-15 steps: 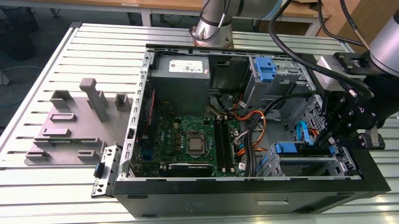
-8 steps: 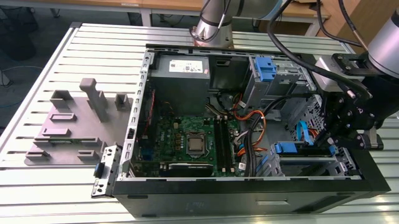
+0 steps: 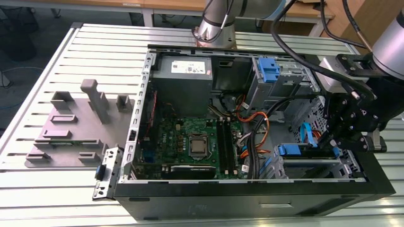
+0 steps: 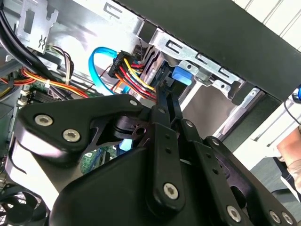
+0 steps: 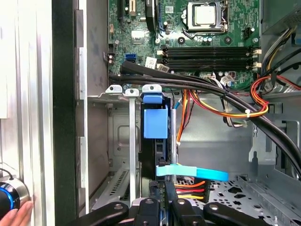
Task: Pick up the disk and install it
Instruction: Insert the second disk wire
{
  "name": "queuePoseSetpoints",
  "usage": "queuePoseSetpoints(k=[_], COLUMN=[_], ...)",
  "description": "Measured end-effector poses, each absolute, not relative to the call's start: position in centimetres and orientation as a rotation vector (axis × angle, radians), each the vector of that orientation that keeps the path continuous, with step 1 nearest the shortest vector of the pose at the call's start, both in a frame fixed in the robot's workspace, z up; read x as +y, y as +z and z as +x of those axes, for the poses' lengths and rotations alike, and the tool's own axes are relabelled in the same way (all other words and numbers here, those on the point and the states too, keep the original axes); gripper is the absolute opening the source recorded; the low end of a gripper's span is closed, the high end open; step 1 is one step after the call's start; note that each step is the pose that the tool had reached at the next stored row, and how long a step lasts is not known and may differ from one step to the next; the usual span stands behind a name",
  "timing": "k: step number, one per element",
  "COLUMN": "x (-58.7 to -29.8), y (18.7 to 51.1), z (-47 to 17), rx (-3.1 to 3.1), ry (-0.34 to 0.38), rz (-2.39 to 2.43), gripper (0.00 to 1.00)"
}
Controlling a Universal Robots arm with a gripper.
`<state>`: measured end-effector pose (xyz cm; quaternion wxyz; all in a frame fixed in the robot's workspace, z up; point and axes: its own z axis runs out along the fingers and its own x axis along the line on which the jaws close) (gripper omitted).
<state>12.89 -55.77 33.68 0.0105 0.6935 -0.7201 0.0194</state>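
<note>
The disk [image 5: 160, 153] stands edge-on inside the drive cage [image 5: 120, 141] of the open computer case, its blue plastic rail tab [image 5: 155, 123] towards the motherboard. My gripper [image 5: 164, 190] is at the disk's rear end, its black fingers [image 5: 175, 207] shut on the thin edge. In the second wrist view the gripper [image 4: 162, 96] reaches up to the blue tab [image 4: 182, 75] under the cage's metal lip. In the exterior view the gripper [image 3: 329, 142] hangs at the case's right side, beside the blue-railed disk [image 3: 289, 150] in the lower bay.
Orange, red and black cables [image 5: 225, 101] and a blue flat cable [image 5: 193, 173] run close to the disk. A grey power supply [image 3: 183, 71] and a bare blue bracket [image 3: 268, 71] sit at the case's far side. A person's hand [image 5: 14, 214] rests outside the case.
</note>
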Motion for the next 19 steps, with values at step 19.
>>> queuePoseSetpoints(k=[19], x=[-55.78], y=[33.60], z=[13.03], rx=[-2.246], ry=[0.058], rz=[2.163], gripper=[0.16])
